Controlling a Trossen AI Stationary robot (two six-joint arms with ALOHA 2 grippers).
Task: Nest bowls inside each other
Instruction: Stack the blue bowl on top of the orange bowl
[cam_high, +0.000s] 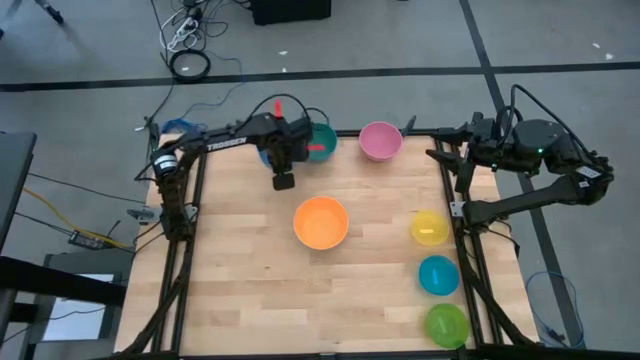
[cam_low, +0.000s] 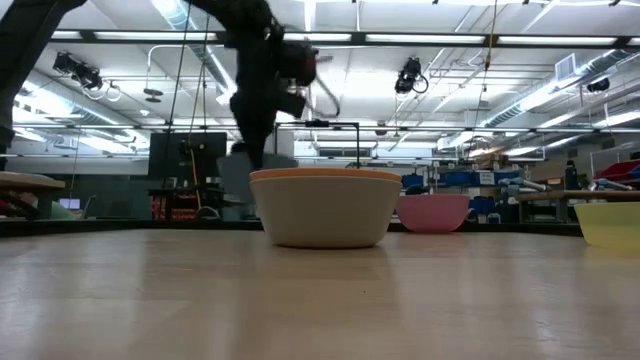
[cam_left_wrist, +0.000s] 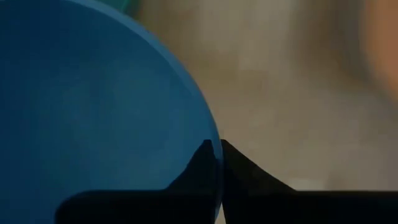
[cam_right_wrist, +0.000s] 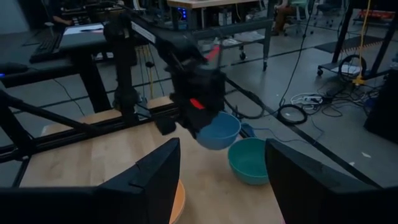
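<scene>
Blue bowl (cam_left_wrist: 93, 106) rim pinched by left gripper (cam_left_wrist: 214, 149), arm lettered TROSSEN (cam_high: 228, 139), right gripper (cam_right_wrist: 221, 165) spread, empty

From my remote seat I see a grey floor (cam_high: 400, 40) crossed by dark tape lines, with cables (cam_high: 190, 30) coiled on it. Beyond the wooden table (cam_high: 250, 290), long ceiling lights (cam_low: 470, 38), exposed ducts and cluttered workbenches (cam_low: 560, 190) fill the hall.
</scene>
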